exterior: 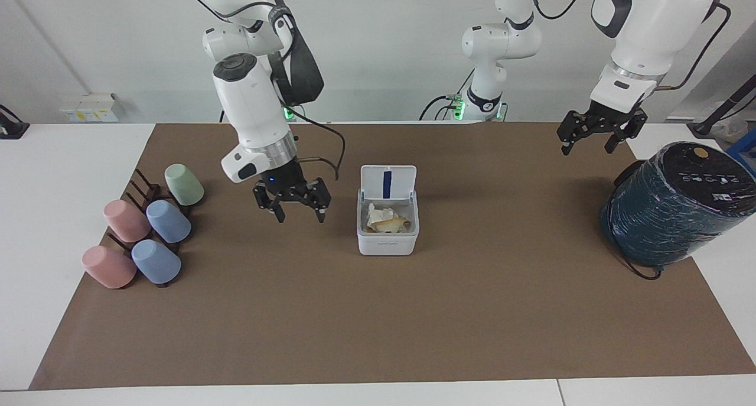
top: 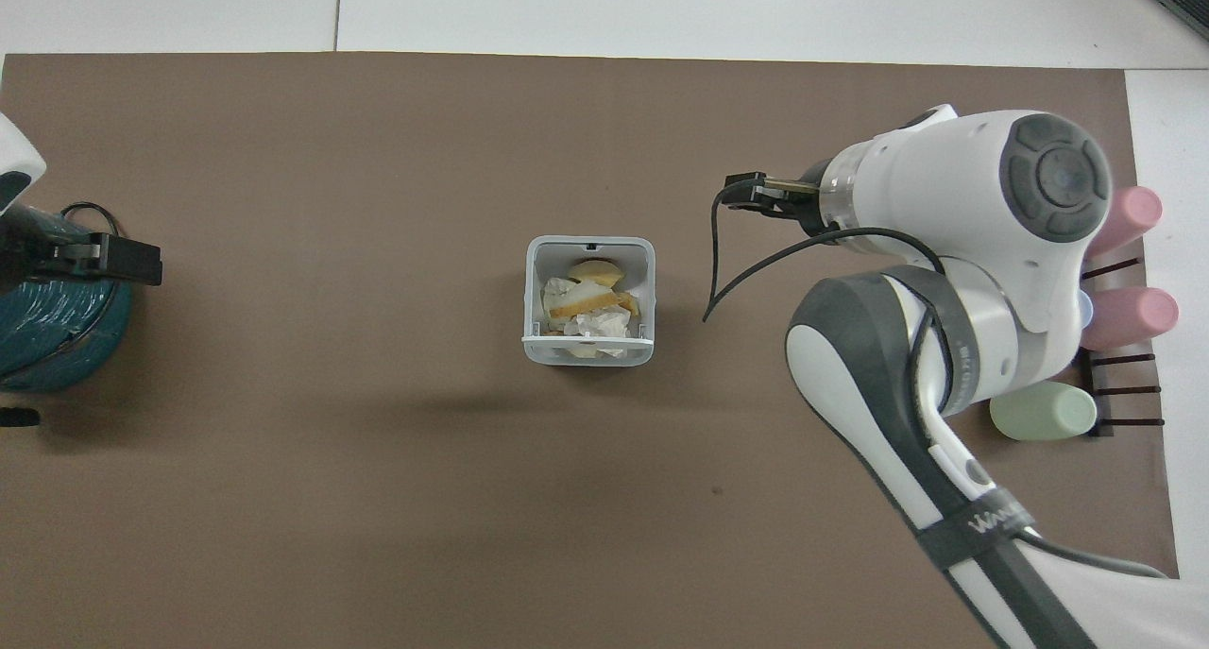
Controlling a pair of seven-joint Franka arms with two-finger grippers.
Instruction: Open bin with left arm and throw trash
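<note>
Bin (exterior: 387, 239) mid-mat, lid up, trash (exterior: 387, 220) inside. Right gripper (exterior: 292, 203) released, empty, over mat between bin and cups (exterior: 168, 221) (on rack). Left gripper (exterior: 602, 129) spread, beside teal cylinder (exterior: 676, 205).

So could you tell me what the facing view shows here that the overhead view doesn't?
Only the facing view shows the raised lid with its blue strip, the open fingers of the right gripper over the mat, and all five cups. Only the overhead view looks straight into the bin. Both show the trash lying inside it.
</note>
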